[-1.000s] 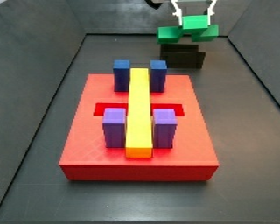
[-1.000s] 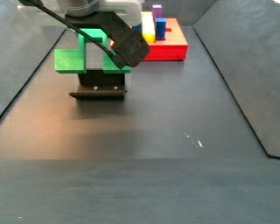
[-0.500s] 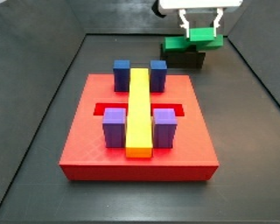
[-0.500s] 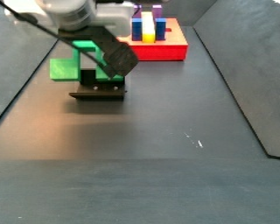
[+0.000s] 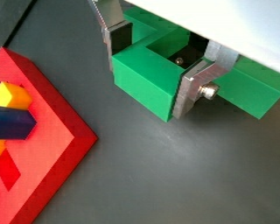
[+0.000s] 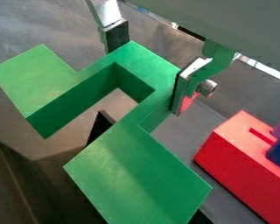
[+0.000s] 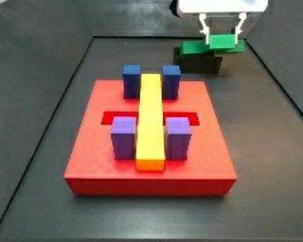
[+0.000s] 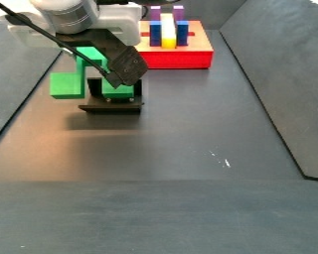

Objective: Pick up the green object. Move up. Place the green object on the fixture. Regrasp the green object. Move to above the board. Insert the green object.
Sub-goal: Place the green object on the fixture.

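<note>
At the far end of the floor, beyond the board [image 7: 149, 132], my gripper [image 7: 222, 41] hangs over the fixture [image 7: 200, 62] with the green object [image 7: 207, 47] between my fingers. In this side view the piece sits at the fixture's top edge; whether it already bears on it I cannot tell.

In the opposite side view, my gripper [image 8: 115, 71] is low over the fixture [image 8: 112, 99], and the green object [image 8: 69, 85] juts out sideways past the black bracket, its wide part hanging clear of the floor.

In a wrist view my silver fingers [image 5: 199, 90] stand narrowly apart, closed onto the middle web of the green object [image 5: 149, 74], pads on both faces. A corner of the board [image 5: 38, 149] lies beside it.

In the next wrist view the green object [image 6: 73, 83] shows its stepped outline, with one finger [image 6: 189, 87] pressed on the outer side of the raised middle part and the fixture's dark edge below.

I judge the piece light, stiff and rather slick plastic, unlikely to bend or break. With so much of it off to one side, it may pivot in my pads, so the regrasp is best taken across flat parallel faces near its middle.
</note>
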You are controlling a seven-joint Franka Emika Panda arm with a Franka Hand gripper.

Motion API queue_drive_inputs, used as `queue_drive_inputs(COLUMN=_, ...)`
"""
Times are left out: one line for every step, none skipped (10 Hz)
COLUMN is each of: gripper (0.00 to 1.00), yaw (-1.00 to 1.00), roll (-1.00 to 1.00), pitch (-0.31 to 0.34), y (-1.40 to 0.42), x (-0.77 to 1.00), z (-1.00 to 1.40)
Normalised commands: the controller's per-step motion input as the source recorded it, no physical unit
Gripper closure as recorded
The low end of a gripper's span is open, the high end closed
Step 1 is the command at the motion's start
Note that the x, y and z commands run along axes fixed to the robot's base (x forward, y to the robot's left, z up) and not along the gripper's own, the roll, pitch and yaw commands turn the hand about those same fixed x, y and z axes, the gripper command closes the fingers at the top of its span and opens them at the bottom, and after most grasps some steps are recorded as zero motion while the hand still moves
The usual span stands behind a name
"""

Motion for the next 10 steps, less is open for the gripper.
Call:
queue_drive_inputs(gripper=1.00, yaw=-0.17, roll=-0.20, pitch=0.097, y=0.12, x=0.00, z=0.00)
queue_drive_inputs(gripper=1.00, yaw=-0.13, roll=-0.53, pitch=0.000, y=0.20, x=-0.07, z=0.00)
queue_drive_inputs(gripper=1.00, yaw=-0.13, roll=-0.63, pitch=-0.023, y=0.21, x=-0.08, z=0.00)
queue_drive_inputs(gripper=1.00, yaw=-0.14, roll=-0.58, pitch=-0.029, y=0.17, x=-0.05, z=0.00)
queue_drive_inputs(gripper=1.00, yaw=-0.15, roll=-0.58, pitch=-0.069, y=0.14, x=-0.03, z=-0.01)
queue_drive_inputs(gripper=1.00, yaw=-0.17, roll=-0.42, pitch=-0.060, y=0.06, x=-0.03, z=-0.03)
queue_drive_inputs(gripper=1.00, yaw=-0.15, roll=-0.12, pitch=0.000, y=0.00, x=0.00, z=0.00)
queue_drive_inputs(gripper=1.00, yaw=-0.19, roll=0.00, pitch=0.000, y=0.00, x=-0.01, z=0.00)
queue_drive_inputs(gripper=1.00, yaw=-0.26, roll=0.13, pitch=0.020, y=0.00, x=0.00, z=-0.05)
queue_drive_inputs(gripper=1.00, yaw=-0.31, roll=0.27, pitch=0.077, y=0.00, x=0.00, z=-0.12)
